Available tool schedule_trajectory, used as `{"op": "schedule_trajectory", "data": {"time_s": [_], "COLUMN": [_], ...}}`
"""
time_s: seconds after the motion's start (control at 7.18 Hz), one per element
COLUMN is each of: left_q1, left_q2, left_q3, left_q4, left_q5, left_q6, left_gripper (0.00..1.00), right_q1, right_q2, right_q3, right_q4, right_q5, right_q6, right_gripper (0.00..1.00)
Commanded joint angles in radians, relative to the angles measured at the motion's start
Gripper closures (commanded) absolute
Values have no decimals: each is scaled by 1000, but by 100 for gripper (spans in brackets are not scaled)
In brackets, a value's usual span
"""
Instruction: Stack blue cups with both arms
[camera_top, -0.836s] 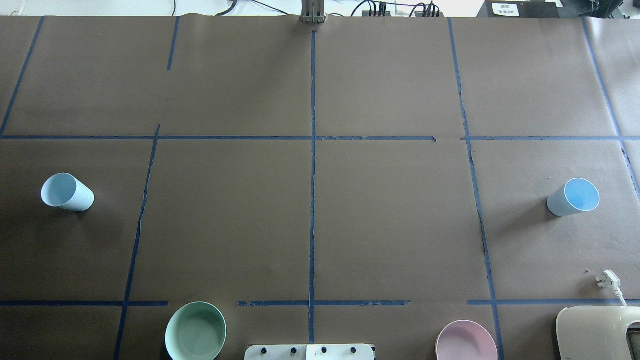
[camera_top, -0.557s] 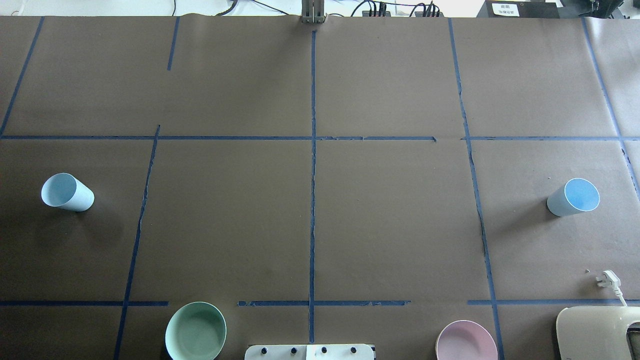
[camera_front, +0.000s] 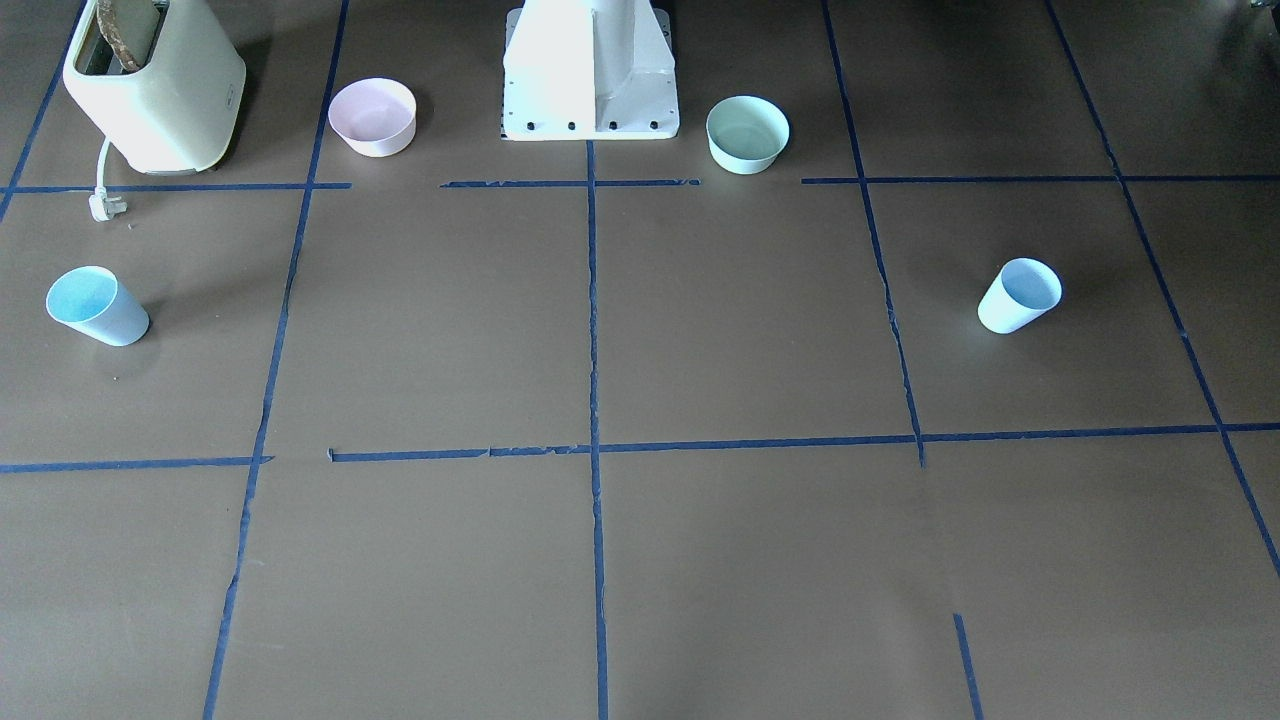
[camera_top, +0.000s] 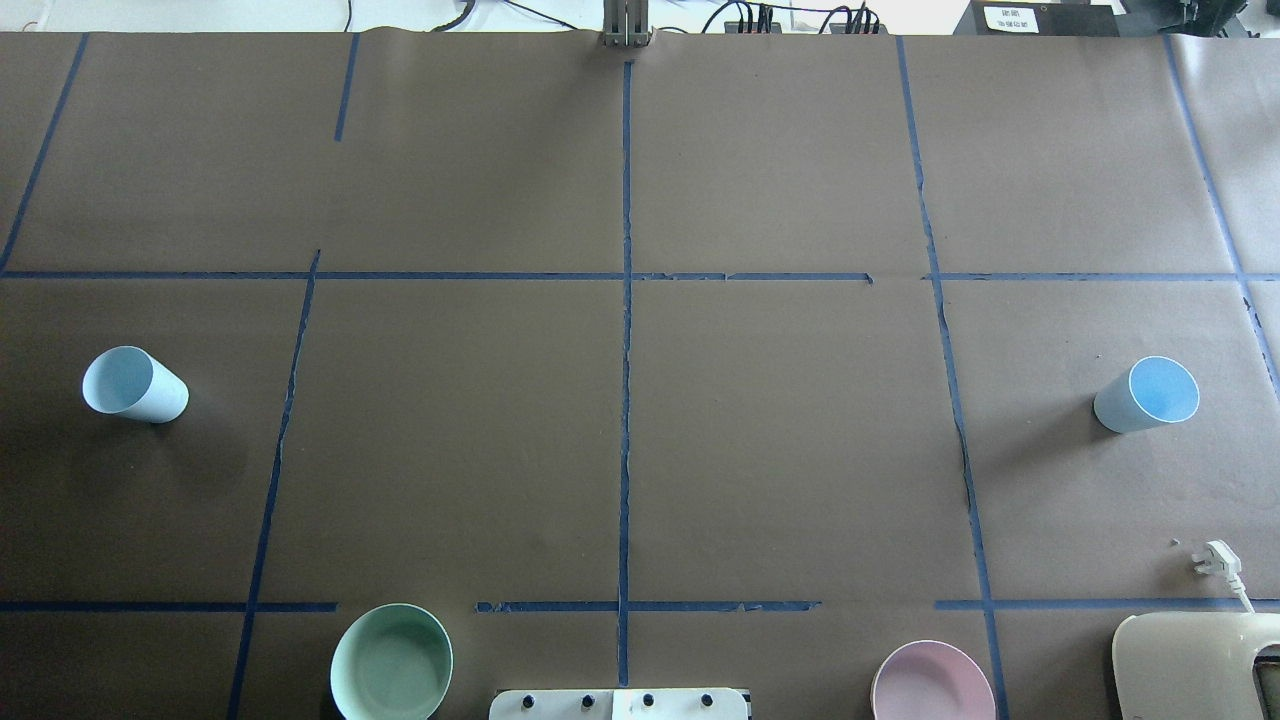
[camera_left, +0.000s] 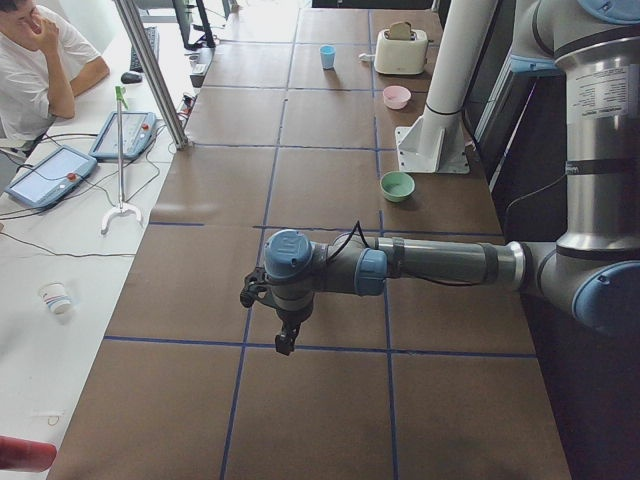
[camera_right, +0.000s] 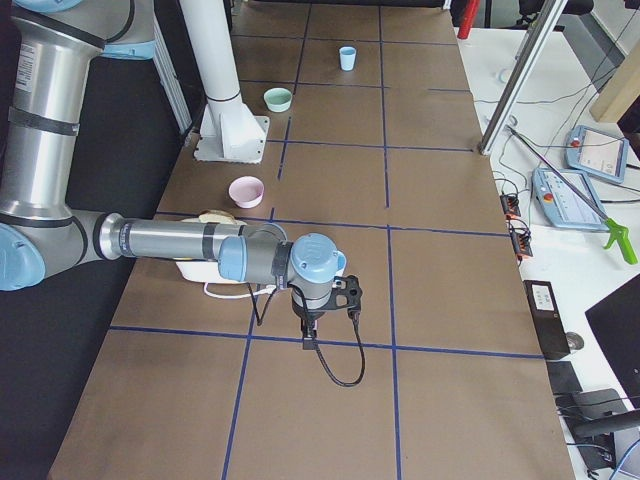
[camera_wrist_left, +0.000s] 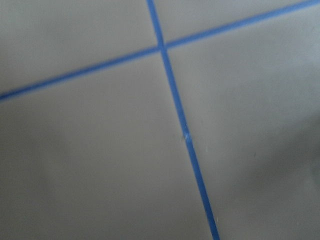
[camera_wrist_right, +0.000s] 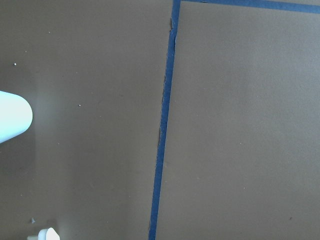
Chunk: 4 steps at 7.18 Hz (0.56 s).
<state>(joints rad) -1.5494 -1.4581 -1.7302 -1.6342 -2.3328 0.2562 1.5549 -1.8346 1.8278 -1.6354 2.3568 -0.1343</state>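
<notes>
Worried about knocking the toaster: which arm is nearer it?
Right. The right arm stretches out close beside the toaster; the left arm is far off, beyond the green bowl.

Desk (camera_top: 780, 420), brown, blue tape grid. Mint bowl (camera_top: 391, 662), pink bowl (camera_top: 932, 683) well apart. Cream toaster (camera_top: 1190, 665) near pink bowl, plug (camera_top: 1215, 558) lying loose.

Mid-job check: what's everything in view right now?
left blue cup: one, pale blue, upright, left side
right blue cup: one, pale blue, upright, right side
green bowl: one, mint, left of pedestal base
pink bowl: one, pink, right of base
toaster: one, cream, right near corner, plug beside
tape lines: blue, grid on brown table
operator: one, white shirt, beyond the table
left arm: one, grey, left end; left gripper state unclear
right arm: one, grey, right end; right gripper state unclear
</notes>
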Motion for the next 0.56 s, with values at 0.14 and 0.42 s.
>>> {"op": "schedule_trajectory", "data": {"time_s": [0.14,0.42], "left_q1": [50,186], "left_q2": [-79,-29], "left_q3": [6,1], "left_q4": [-122,-343], "left_q5": [-7,3], "left_q6": [-178,-387], "left_gripper": [0,0], "right_q1": [-3,-3], "right_q2": [0,0], "right_q3": [1,1], "right_q4": [0,0], "right_q5": [2,5], "right_q6": [1,1], "right_gripper": [0,0]}}
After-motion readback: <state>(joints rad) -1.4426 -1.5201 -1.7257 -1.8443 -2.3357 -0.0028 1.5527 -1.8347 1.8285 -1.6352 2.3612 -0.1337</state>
